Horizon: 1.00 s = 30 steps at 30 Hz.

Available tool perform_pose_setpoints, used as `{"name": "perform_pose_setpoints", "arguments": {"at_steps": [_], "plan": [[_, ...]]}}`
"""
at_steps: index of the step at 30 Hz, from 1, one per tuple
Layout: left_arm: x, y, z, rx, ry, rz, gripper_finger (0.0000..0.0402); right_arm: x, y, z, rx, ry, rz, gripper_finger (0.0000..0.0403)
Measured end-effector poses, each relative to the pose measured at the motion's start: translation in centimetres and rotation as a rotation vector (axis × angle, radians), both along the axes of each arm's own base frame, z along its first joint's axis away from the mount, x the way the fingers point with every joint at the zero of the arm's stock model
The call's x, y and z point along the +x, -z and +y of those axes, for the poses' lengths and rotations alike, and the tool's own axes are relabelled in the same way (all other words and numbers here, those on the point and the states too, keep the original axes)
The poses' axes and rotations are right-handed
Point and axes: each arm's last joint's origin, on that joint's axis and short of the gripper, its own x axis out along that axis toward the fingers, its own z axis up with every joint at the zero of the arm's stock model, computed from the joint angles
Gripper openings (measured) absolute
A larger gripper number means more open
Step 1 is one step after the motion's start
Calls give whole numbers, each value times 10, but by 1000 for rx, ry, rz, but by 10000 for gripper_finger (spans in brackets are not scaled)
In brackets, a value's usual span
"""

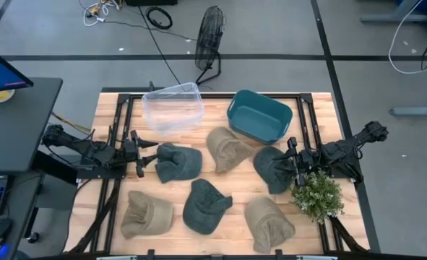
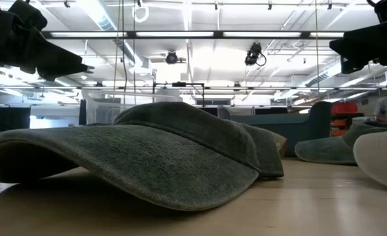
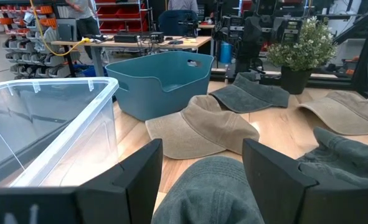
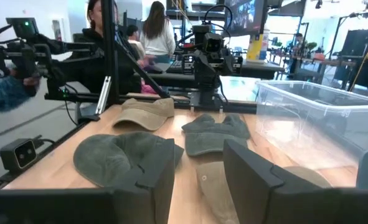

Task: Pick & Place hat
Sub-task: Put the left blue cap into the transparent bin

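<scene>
Hat (image 1: 177, 162), dark green, crumpled, left end effector (image 1: 138, 163) fingers apart, right end effector (image 1: 294, 160) likewise

Clear bin (image 1: 173, 107) and tub (image 1: 259, 116) sit side by side at the table's (image 1: 227, 217) rear, bin to the left. Six hats (image 1: 206, 204) lie in front of them. Plant (image 1: 318, 195) stands at the right edge, beside the right gripper (image 1: 293, 160).

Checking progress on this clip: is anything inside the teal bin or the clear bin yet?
Nothing shows inside the teal bin or the clear bin. The left wrist view hides the teal bin's floor behind its wall.
</scene>
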Motion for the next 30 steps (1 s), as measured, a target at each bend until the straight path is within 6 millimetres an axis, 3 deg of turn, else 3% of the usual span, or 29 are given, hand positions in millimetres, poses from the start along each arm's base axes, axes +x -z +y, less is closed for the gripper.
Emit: {"name": "perform_pose_setpoints", "arguments": {"at_steps": [15,19,24,30], "plan": [[0,-16,0,-111,-3,-162,224,1,-6,-5,0,83,-63,139],[-2,-36,2,-130,-14,-200,212,0,-20,-10,-12,127,-197,139],[4,-64,0,-103,-21,-111,192,2,-39,-13,-34,128,-219,139],[20,-93,-7,-87,-36,82,186,19,-89,-10,-104,81,-171,139]]}}
